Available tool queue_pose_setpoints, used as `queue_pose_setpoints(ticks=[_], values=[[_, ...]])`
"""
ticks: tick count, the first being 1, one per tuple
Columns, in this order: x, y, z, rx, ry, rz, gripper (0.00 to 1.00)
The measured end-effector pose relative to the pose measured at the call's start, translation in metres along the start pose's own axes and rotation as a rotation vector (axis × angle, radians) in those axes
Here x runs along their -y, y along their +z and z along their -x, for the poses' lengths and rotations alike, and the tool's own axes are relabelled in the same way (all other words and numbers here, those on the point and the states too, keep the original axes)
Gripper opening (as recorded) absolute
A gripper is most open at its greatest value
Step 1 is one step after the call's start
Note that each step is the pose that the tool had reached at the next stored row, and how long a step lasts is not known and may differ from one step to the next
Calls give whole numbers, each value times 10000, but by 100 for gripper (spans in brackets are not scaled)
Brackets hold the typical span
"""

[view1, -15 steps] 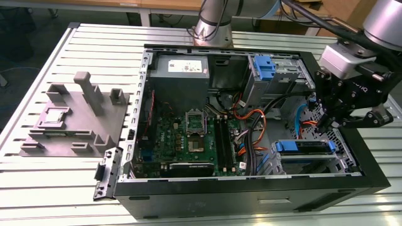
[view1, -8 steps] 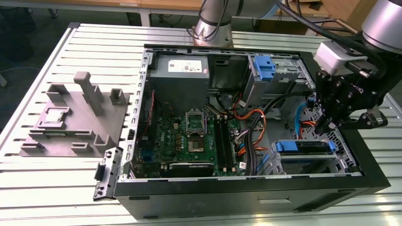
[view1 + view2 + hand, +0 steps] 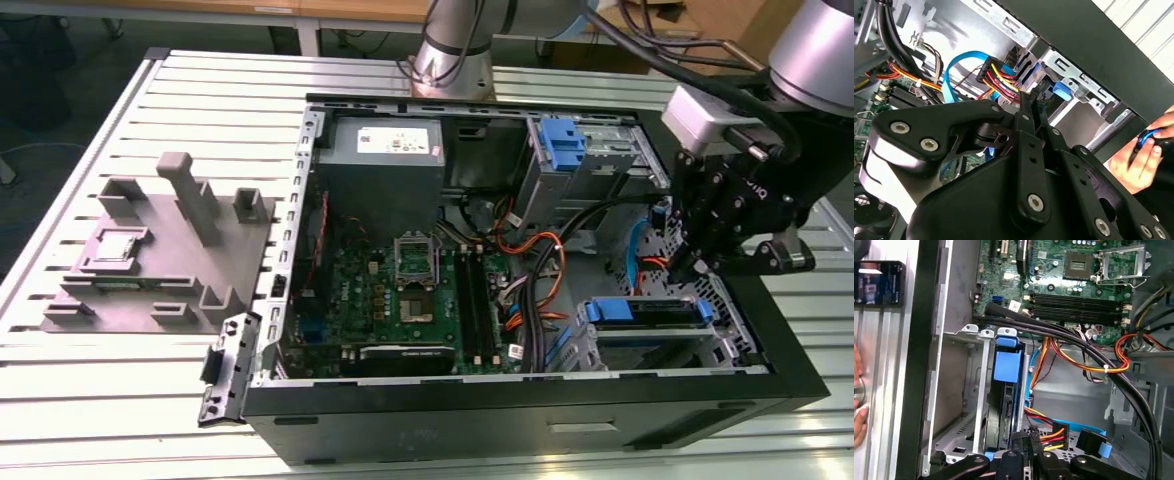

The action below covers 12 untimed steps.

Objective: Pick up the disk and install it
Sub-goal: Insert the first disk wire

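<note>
I have the arm reaching down into the open computer case [image 3: 534,420], the black gripper [image 3: 694,262] low at the exterior view's right. Its fingers look pinched together with something thin between them. The disk [image 3: 1004,390], blue-railed, sits upright in the grey metal drive cage [image 3: 974,390], beside bundled orange and black cables [image 3: 1074,350].
</note>
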<state>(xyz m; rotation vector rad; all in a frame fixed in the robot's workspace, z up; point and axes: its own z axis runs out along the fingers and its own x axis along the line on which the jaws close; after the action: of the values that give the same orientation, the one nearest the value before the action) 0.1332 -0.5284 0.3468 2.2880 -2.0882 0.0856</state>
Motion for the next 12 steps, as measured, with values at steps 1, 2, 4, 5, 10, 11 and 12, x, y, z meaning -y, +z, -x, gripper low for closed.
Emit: queue_pose_setpoints(ticks=[1,2,4,5,10,11,12], values=[[-1,1,-11,40,12,-2,17],[-2,1,-25,61,21,-3,17],[-5,4,-58,69,28,-3,17],[-7,5,-74,68,29,-3,17],[-17,8,-113,69,33,-3,17],[-17,9,-113,69,33,-3,17],[-17,8,-113,69,33,-3,17]])
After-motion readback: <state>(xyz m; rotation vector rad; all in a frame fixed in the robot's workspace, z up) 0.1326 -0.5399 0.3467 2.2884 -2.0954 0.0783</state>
